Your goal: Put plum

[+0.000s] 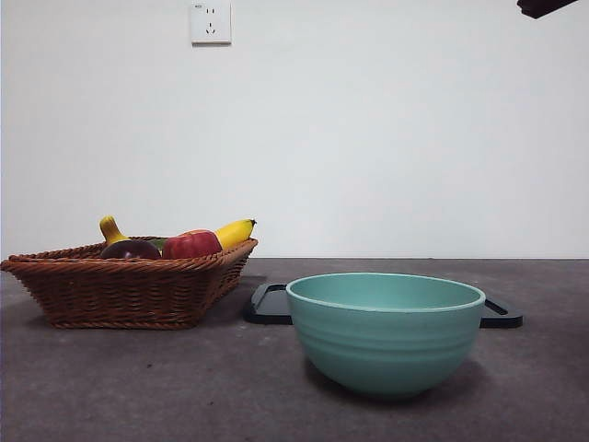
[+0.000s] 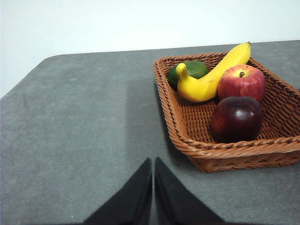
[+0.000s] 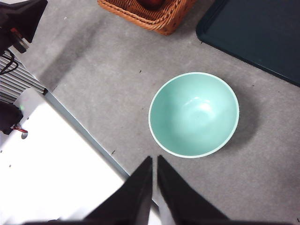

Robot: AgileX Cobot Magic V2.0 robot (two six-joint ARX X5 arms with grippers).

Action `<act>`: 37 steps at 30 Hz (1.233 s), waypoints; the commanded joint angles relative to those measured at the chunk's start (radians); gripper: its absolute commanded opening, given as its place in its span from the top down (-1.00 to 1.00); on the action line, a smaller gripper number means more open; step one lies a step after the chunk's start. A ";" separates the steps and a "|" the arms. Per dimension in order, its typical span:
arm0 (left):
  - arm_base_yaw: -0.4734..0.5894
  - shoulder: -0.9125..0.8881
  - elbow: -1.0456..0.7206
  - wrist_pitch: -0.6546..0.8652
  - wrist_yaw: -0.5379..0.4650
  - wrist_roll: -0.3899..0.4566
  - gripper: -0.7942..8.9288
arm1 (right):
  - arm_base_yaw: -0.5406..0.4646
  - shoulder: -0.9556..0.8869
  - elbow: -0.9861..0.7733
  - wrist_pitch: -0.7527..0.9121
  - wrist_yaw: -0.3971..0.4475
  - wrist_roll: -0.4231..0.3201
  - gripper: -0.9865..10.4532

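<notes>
The dark maroon plum point(image 2: 236, 118) lies in the woven basket point(image 2: 187, 136), at the corner nearest my left gripper point(image 2: 153, 161), beside the red apple point(image 2: 241, 82). From the front the plum point(image 1: 130, 249) peeks over the basket rim point(image 1: 129, 265), left of the apple point(image 1: 191, 244). My left gripper is shut and empty, hanging above the table a short way from the basket. My right gripper point(image 3: 154, 159) is shut and empty, high above the table by the teal bowl point(image 3: 193, 114). A black tip point(image 1: 543, 7) shows at the top right corner of the front view.
A yellow banana point(image 2: 211, 77) and a green fruit point(image 2: 190, 70) share the basket. The teal bowl point(image 1: 385, 331) stands front and centre, with a dark tray point(image 1: 271, 304) behind it. The tray point(image 3: 258, 33) lies beyond the bowl. The table's edge and white base point(image 3: 51, 159) lie near the right gripper.
</notes>
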 commanded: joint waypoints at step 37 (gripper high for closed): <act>0.002 -0.002 -0.021 -0.008 0.001 -0.002 0.82 | -0.525 -0.360 -0.332 0.583 0.106 -0.323 0.82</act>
